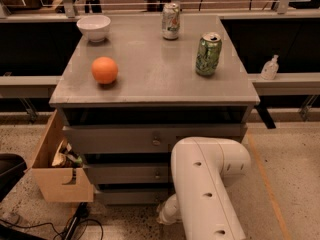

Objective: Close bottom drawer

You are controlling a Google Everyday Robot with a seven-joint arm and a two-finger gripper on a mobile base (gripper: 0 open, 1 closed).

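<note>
The white arm (207, 184) is blocking the right half of the drawer fronts, its gripper (166, 215) hanging low just before the bottom drawer (127, 195). A cardboard box (57, 176) is crowding the left corner, leaving no bare floor between them.

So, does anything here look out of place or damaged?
Nothing is spilled or toppled. Only the green can, upright at the right of the cabinet top, looks slightly dented. The gripper is down by the bottom drawer, mostly hidden behind the arm.

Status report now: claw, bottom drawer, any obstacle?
Claw low, in front of bottom drawer. Drawer looks nearly in; arm hides its right part. Nothing seen blocking.
</note>
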